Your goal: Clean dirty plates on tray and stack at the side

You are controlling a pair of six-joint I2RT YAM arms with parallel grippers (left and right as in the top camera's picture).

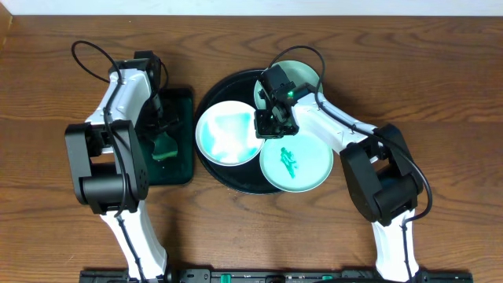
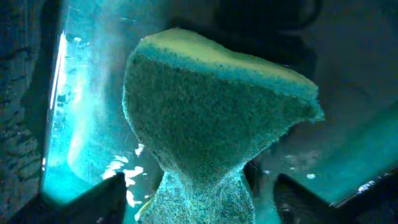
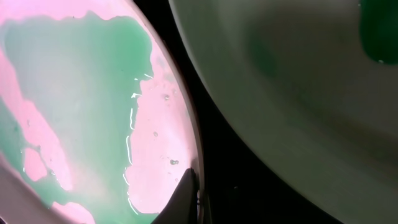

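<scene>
Left end effector (image 2: 199, 198) gapes around the sponge (image 2: 211, 124) over the green tray (image 1: 182, 98). Right end effector (image 1: 273, 124), closed, sits at the rim of the white plate (image 1: 226, 135).

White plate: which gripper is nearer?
Right. The right gripper is at the white plate's right rim, over the black tray; the left gripper is off to its left, above the sponge on the green tray.
</scene>
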